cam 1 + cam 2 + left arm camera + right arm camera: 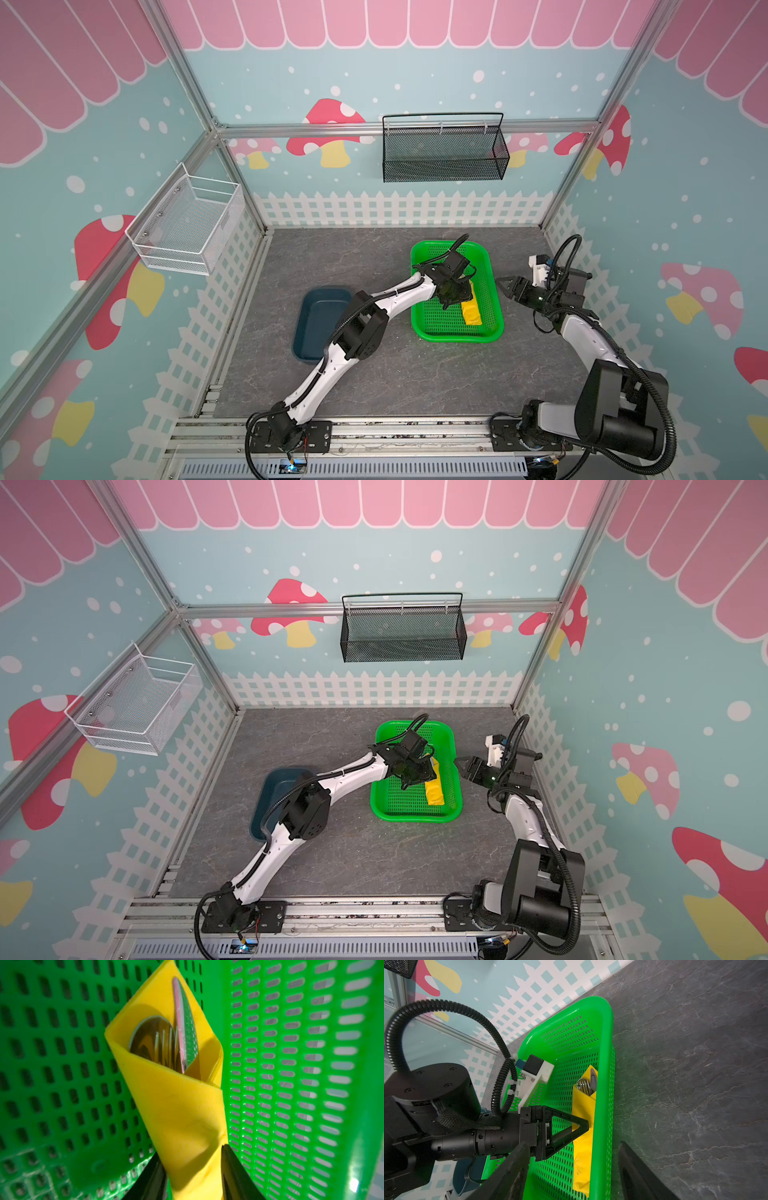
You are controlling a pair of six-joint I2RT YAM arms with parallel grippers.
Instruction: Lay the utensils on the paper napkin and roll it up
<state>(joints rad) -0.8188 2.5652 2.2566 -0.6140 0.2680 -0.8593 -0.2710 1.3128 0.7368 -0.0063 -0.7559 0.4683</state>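
Note:
The yellow paper napkin lies rolled into a cone along the right side of the green basket. In the left wrist view the napkin wraps the utensils: a spoon, a fork and a knife stick out of its open end. My left gripper is shut on the roll's middle, both fingers pressing into the paper. My right gripper hovers open just beyond the basket's right rim, holding nothing.
A dark blue tray sits left of the basket, partly under the left arm. A black mesh basket hangs on the back wall and a white wire basket on the left wall. Grey tabletop stretches in front.

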